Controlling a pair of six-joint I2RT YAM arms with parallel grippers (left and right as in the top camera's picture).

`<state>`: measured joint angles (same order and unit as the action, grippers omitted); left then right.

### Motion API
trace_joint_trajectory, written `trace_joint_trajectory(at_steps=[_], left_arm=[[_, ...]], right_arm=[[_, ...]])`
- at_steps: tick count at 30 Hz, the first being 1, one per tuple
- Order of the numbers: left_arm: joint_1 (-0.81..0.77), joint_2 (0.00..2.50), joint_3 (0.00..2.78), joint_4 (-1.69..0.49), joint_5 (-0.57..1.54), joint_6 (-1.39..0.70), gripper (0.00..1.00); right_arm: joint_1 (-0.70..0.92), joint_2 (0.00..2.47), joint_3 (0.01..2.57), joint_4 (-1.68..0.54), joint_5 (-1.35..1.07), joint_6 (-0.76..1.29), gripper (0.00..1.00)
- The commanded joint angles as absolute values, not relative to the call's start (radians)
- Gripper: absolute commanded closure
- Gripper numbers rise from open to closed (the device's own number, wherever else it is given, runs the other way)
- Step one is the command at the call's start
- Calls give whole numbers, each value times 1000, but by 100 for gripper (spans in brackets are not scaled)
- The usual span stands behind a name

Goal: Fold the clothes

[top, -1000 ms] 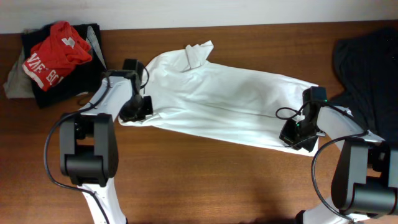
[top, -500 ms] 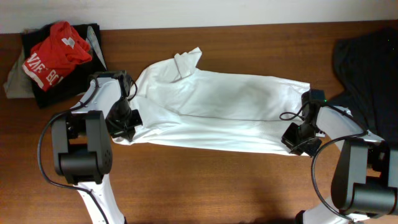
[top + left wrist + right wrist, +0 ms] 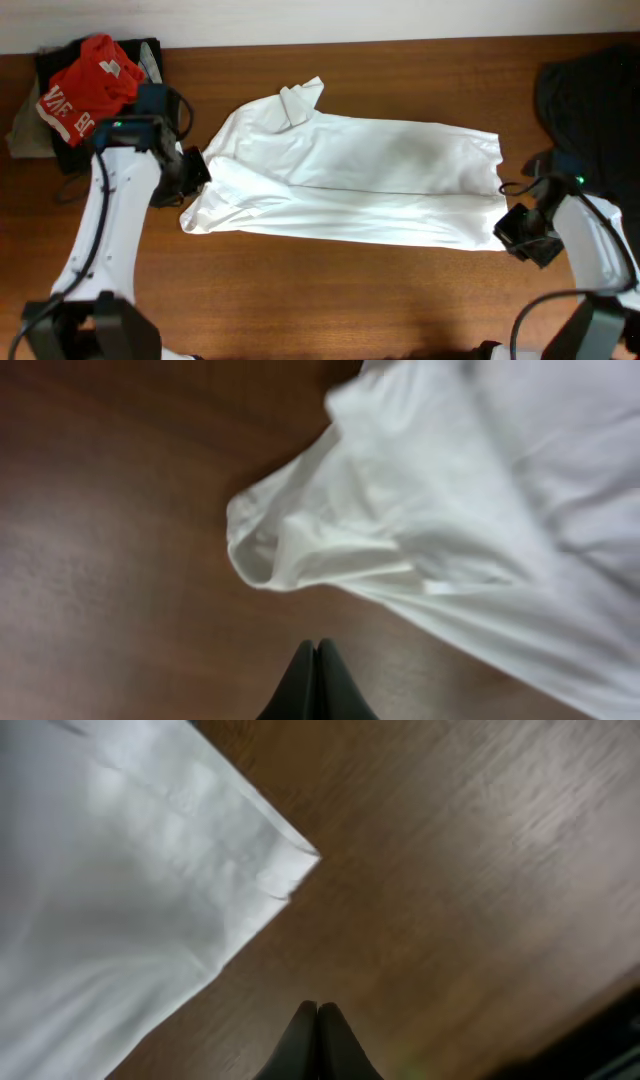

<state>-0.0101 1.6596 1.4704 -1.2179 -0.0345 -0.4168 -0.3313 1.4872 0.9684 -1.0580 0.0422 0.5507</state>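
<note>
Okay, left gripper (image 3: 316,652) first: my fingers are pressed together with nothing between them. In the left wrist view the tips sit over bare wood, just short of a bunched, rolled-over corner of the white shirt (image 3: 450,510), not touching it. From overhead the left gripper (image 3: 188,172) is just beside the shirt's left end, toward the desk's left edge.

The right gripper (image 3: 317,1012) is the same: fingers closed tight, empty, over bare wood. The shirt's pointed hem corner (image 3: 300,855) lies near the tips but apart from them. From overhead the right gripper (image 3: 520,230) sits just off the shirt's near-right corner.

The white shirt (image 3: 350,180) lies loose on the desk (image 3: 300,300), stretched left to right across the middle. A sleeve sticks out, folded, on the far side near the left end, and the straight hem points toward the right edge. A long crease runs along its length, and the left end is rumpled.

A pile sits in the far-left corner: a red garment (image 3: 85,80) with white lettering on top of a black garment (image 3: 68,152), with a bit of greyish cloth (image 3: 22,135) sticking out at the left edge. A dark garment (image 3: 590,100) is heaped at the far-right corner, well apart from the shirt.
</note>
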Motion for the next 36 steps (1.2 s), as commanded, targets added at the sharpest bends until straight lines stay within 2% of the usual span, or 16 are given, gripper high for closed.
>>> trace_joint_trajectory(at_steps=[1,3,4,5,6,8,9,10,14,17,18,20,22,30,32,36], left_arm=[[-12,1654,1472,-1188,-48,-402,99],[-14,1681,1472,-1185,-43,-395,98],[-19,1697,1472,-1184,-44,-395,93],[-24,1719,1472,-1180,-42,-395,77],[-29,1740,1472,-1177,-35,-395,60],[-39,1780,1472,-1172,2,-387,37],[-42,1794,1472,-1170,10,-388,32],[-43,1813,1472,-1168,12,-387,32],[-48,1837,1472,-1147,12,-367,32],[-56,1837,1473,-1129,12,-361,31],[-56,1837,1473,-1125,12,-362,28],[-56,1837,1473,-1118,12,-362,17],[-56,1837,1473,-1111,12,-362,1],[-56,1837,1473,-1100,12,-366,1],[-56,1837,1473,-1100,12,-366,1],[-56,1837,1473,-1100,12,-366,1]], right_arm=[[-324,1431,981,-1031,-123,414,96],[-308,1435,981,-1028,-186,411,96],[-298,1438,981,-1025,-199,411,96],[-287,1441,981,-1023,-207,411,94],[-268,1446,981,-1013,-220,411,83],[-234,1448,981,-989,-245,411,44],[-215,1448,981,-976,-253,411,27],[-196,1448,981,-962,-258,412,21],[-148,1448,981,-918,-259,412,24],[-130,1448,981,-898,-259,412,38],[-130,1448,981,-896,-258,411,38],[-130,1448,980,-892,-258,411,40],[-130,1449,980,-892,-258,412,41],[-130,1521,973,-892,-259,412,41],[-130,1551,965,-892,-259,411,48],[-130,1603,963,-888,-258,410,52]])
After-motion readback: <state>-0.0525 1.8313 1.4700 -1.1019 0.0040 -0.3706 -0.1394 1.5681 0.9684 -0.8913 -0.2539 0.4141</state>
